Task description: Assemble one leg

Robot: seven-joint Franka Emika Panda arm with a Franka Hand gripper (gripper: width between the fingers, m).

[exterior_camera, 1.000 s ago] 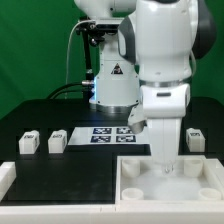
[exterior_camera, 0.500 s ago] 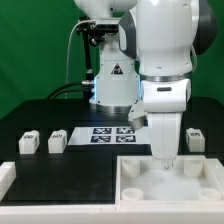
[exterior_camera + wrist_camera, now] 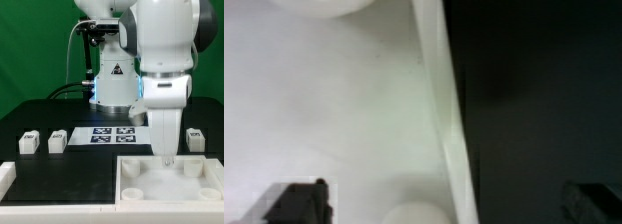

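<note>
Three small white legs with tags stand on the black table: two at the exterior view's left (image 3: 28,142) (image 3: 57,141) and one at its right (image 3: 196,139). My gripper (image 3: 165,158) hangs over the far rim of the large white tray (image 3: 135,190), well apart from every leg. In the wrist view my gripper (image 3: 445,201) is open and empty. Its dark fingertips (image 3: 295,203) stand wide apart on either side of the tray's rim (image 3: 434,100), one over the tray, one over the table. No leg shows in the wrist view.
The marker board (image 3: 110,133) lies flat behind the tray. A white bracket-like piece (image 3: 7,173) sits at the front of the exterior view's left. The robot's base (image 3: 112,80) stands at the back. Round corner sockets (image 3: 322,5) show in the tray.
My arm has risen slightly above the tray's far rim. The legs and tray have not moved.
</note>
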